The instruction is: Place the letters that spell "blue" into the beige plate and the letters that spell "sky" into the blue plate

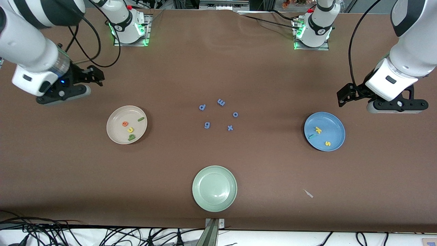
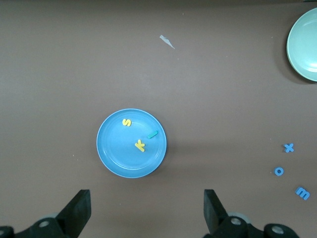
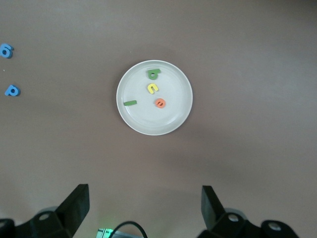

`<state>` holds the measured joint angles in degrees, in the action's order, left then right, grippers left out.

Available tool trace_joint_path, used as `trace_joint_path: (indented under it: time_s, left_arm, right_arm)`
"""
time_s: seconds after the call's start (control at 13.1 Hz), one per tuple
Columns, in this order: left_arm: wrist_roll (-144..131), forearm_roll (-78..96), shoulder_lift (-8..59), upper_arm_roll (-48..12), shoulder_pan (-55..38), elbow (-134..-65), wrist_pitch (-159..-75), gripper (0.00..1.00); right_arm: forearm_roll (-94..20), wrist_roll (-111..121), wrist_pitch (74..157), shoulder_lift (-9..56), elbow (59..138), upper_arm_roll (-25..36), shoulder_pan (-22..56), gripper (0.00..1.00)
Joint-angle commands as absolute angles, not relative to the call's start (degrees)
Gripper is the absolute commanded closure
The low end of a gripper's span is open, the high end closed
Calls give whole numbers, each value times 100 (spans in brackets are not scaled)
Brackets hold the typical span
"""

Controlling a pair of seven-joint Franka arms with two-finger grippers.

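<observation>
The beige plate (image 1: pixel 116 133) (image 3: pixel 173 116) holds the orange e (image 1: pixel 125 123) (image 3: pixel 160 103), yellow u (image 1: pixel 130 130) (image 3: pixel 153 89), dark green b (image 1: pixel 131 137) (image 3: pixel 153 74) and dark green l (image 1: pixel 140 119) (image 3: pixel 130 103). On the blue plate (image 1: pixel 333 128) (image 2: pixel 119 153) lie the yellow k (image 1: pixel 318 130) (image 2: pixel 140 145), yellow s (image 1: pixel 327 143) (image 2: pixel 127 122) and teal l (image 1: pixel 311 136) (image 2: pixel 152 134). My right gripper (image 1: pixel 63 95) (image 3: pixel 145 208) hangs open and empty over bare table beside the beige plate. My left gripper (image 1: pixel 396 105) (image 2: pixel 146 210) is open and empty over bare table beside the blue plate.
A pale green plate (image 1: pixel 214 188) sits near the front edge. Blue-purple letters p (image 1: pixel 202 107), m (image 1: pixel 221 102), o (image 1: pixel 235 114), g (image 1: pixel 207 125) and x (image 1: pixel 230 128) lie mid-table between the two plates. A small white scrap (image 1: pixel 308 193) lies nearer the camera than the blue plate.
</observation>
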<state>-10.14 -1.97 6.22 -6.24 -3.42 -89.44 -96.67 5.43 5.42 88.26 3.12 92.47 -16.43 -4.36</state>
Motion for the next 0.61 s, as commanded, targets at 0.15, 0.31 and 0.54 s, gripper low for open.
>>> trace_joint_path:
  time_s: [0.15,0.31,0.54]
  left_arm:
    - [-606,-79,484,-598,-229,-8920,-9342,0]
    - [-589,-88,457,-589,-185,-9034,-9657,0]
    - [-589,-123,-7,-615,-193,-9640,-9905,0]
  right_arm:
    - [124,501,8411,-70,9149,-925,-422,0]
    - [123,475,8402,-62,9149,-862,-413,0]
    - [202,492,8402,-62,9141,-870,-413,0]
